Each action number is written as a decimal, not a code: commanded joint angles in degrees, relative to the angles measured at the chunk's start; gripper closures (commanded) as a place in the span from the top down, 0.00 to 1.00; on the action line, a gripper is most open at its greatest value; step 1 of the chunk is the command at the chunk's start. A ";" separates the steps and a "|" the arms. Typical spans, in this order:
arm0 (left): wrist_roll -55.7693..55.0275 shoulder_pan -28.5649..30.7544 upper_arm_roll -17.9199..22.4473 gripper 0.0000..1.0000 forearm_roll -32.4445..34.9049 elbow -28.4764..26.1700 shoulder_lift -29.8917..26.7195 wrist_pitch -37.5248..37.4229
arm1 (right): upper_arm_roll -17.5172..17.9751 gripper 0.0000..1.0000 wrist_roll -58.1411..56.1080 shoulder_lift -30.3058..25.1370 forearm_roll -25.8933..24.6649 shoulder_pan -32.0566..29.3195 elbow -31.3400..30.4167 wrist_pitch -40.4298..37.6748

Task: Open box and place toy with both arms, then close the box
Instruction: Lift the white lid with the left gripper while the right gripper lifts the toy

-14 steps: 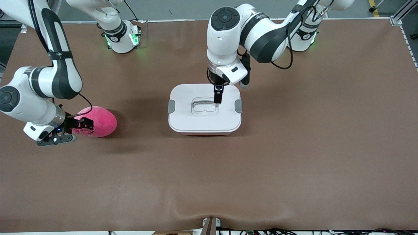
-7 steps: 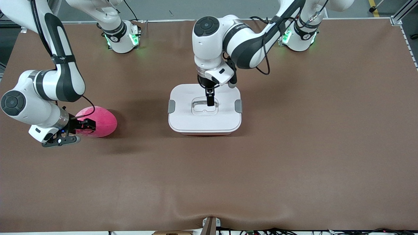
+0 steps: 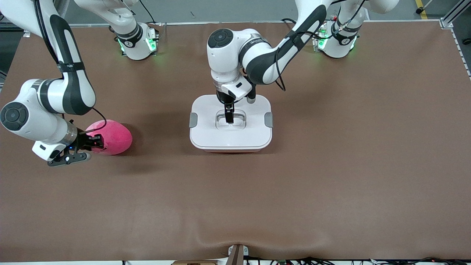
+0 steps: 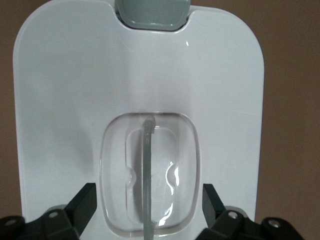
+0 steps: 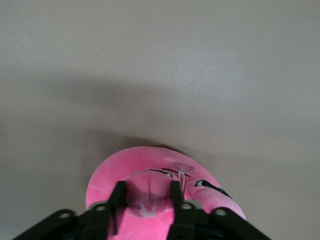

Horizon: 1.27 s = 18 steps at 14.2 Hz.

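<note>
Box (image 3: 230,138) closed at the table's (image 3: 331,165) middle; toy (image 3: 112,137) beside it, toward the right arm's end.

The box has a smooth white lid (image 4: 75,100) with rounded corners, grey clips (image 3: 193,120) and a clear recessed handle (image 4: 148,175). The left gripper (image 4: 148,210) points straight down over the handle, fingers wide on both sides of its bar. The toy is a soft pink plush blob; the right gripper (image 5: 148,200), pointing down, pinches a fold of it.

Brown table covering (image 3: 331,176), rippled at its near edge; grey floor (image 3: 206,11) past it
</note>
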 commanded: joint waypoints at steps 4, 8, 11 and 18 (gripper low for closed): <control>-0.06 -1.80 0.19 0.83 2.22 -0.20 0.96 2.64 | 0.45 0.00 -1.31 -0.54 -0.28 -1.08 0.39 -0.64; 0.11 -1.62 0.19 0.60 2.49 -0.38 1.76 2.73 | 0.63 0.00 -1.83 -1.16 -0.10 -0.72 3.72 -6.87; 0.11 -1.53 0.19 0.52 2.49 -0.56 1.76 2.82 | 0.63 0.00 -3.86 -3.00 -0.02 -0.29 4.26 -7.67; -0.15 -1.01 0.19 0.00 2.05 -0.47 0.88 2.30 | 0.72 0.00 -9.22 -3.53 0.34 0.33 12.43 -19.01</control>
